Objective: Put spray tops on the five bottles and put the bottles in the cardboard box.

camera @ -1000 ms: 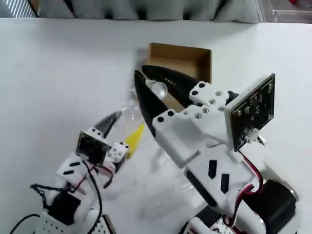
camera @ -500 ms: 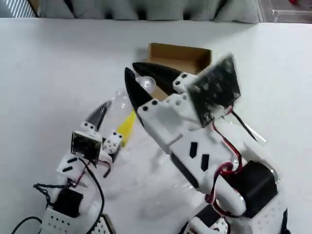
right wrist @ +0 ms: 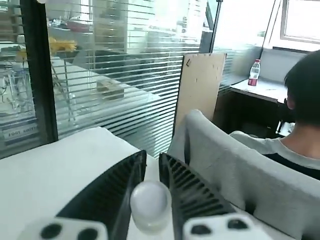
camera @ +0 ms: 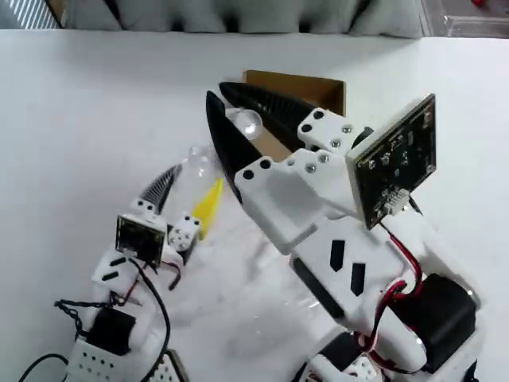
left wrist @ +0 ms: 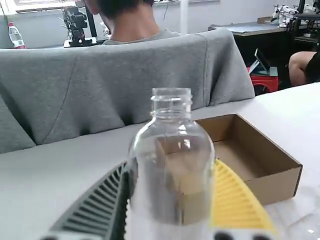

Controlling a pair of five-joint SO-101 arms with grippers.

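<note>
Item under inspection: the bottle (left wrist: 171, 160), clear, upright, its threaded mouth bare; it stands on the table (camera: 95, 103) in front of the cardboard box (left wrist: 277, 184), outside it. My left gripper (left wrist: 171, 167) has it: the grey finger (left wrist: 95, 205) bears on one side of the body and the yellow finger (left wrist: 235, 200) on the other, closed to the bottle's width, with shoulder and neck free beyond the tips. My right gripper (right wrist: 152, 156) is nearly closed on the spray top (right wrist: 149, 200), a small pale rounded piece seated deep between the black fingers (right wrist: 115, 185), well back from their tips. In the high view the spray top (camera: 248, 123) sits apart from the bottle (camera: 193, 171), off toward the box side and not over the mouth; its height above the neck I cannot tell. Risks, as I judge them: the top is smooth and round, so it may rotate or squirt out of my grip under downward pressure; an off-centre approach would catch the rim and tip the bottle, since a light empty bottle gripped on a curved wall can pivot between two fingers; the long black fingertips project past the top and may strike the neck or my left fingers first; too hard a squeeze on the thin wall could let it buckle.
</note>
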